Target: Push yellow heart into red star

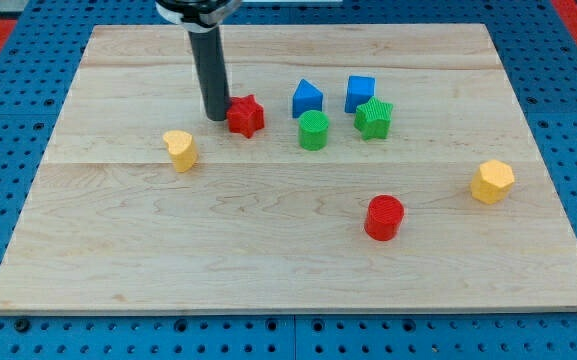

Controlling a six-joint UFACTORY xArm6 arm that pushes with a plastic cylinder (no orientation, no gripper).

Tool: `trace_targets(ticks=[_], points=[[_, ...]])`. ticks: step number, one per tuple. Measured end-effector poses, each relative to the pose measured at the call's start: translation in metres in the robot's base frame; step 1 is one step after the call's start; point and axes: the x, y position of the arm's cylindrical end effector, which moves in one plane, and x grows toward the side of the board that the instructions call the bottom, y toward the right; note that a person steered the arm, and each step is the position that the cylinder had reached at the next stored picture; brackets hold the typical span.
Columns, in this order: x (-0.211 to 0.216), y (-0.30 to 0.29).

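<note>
The yellow heart (180,150) lies on the wooden board at the view's left of centre. The red star (246,116) lies up and to the right of it, with a clear gap between them. My tip (216,117) rests on the board right against the red star's left side, above and to the right of the yellow heart.
A blue triangular block (307,98), a blue cube (360,92), a green cylinder (313,130) and a green star (373,118) cluster right of the red star. A red cylinder (384,218) sits lower right. A yellow hexagon (492,181) is near the right edge.
</note>
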Motion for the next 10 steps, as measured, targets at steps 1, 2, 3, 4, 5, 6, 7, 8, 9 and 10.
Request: trace_targets(ticks=[1, 2, 3, 4, 5, 6, 7, 8, 9, 10], points=[[0.000, 0.010], [0.001, 0.004], [-0.006, -0.039], [0.005, -0.096], [0.063, -0.112], [0.086, -0.080], [0.086, -0.042], [0.089, -0.029], [0.084, -0.088], [0.071, -0.122]])
